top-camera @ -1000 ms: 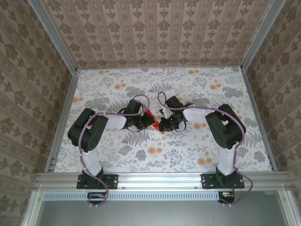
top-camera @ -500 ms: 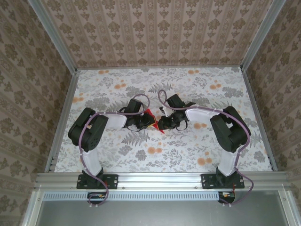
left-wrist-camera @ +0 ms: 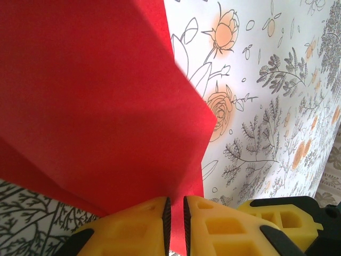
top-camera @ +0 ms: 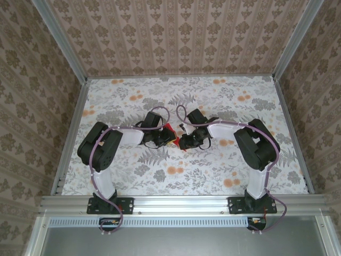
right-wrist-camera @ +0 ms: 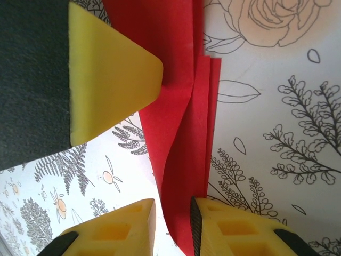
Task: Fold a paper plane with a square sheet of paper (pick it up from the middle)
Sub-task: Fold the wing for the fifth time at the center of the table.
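The square sheet of paper [top-camera: 170, 128] is bright red and folded into layered flaps, held up just off the floral table between the two arms. In the left wrist view the paper [left-wrist-camera: 96, 96] fans out from my left gripper [left-wrist-camera: 175, 205], which is shut on its lower edge. The left gripper [top-camera: 166, 140] sits at the paper's left side. My right gripper [right-wrist-camera: 172, 209] is open around the paper's narrow layered part [right-wrist-camera: 184, 138]: the red edge rests against the right pad, with a gap to the other finger. A yellow finger of the left gripper [right-wrist-camera: 106, 74] presses the paper's upper part.
The floral tablecloth [top-camera: 133, 176] covers the whole table. Patterned walls with metal rails [top-camera: 72, 122] close in the left, right and far sides. Both arms' elbows [top-camera: 256, 144] stand out toward the table's sides.
The right gripper's jaws have parted from their grip on the paper. The right arm's elbow shifted slightly. The left gripper kept its hold and place.
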You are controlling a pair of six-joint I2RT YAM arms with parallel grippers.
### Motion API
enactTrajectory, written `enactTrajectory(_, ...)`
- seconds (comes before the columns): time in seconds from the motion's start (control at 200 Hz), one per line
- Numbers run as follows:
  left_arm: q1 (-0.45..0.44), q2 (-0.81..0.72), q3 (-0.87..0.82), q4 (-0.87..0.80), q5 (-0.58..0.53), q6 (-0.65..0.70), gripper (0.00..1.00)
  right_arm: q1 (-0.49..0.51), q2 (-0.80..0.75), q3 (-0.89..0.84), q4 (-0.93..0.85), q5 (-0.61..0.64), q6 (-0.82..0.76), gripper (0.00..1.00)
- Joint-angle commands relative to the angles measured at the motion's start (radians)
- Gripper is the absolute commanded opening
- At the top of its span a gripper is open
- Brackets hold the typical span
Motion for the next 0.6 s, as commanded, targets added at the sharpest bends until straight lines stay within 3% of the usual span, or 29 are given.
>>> enactTrajectory(0.0, 0.012, 0.042, -0.003, -0.088, -0.054, 0.011, 0.18, 0.014, 0.023, 0.027, -0.029, 0.061, -0.051, 0.25)
enactTrajectory(0.595, 0.015, 0.038, -0.002, -0.092, -0.045, 0.007, 0.18, 0.069, 0.010, 0.031, -0.030, 0.217, -0.120, 0.21)
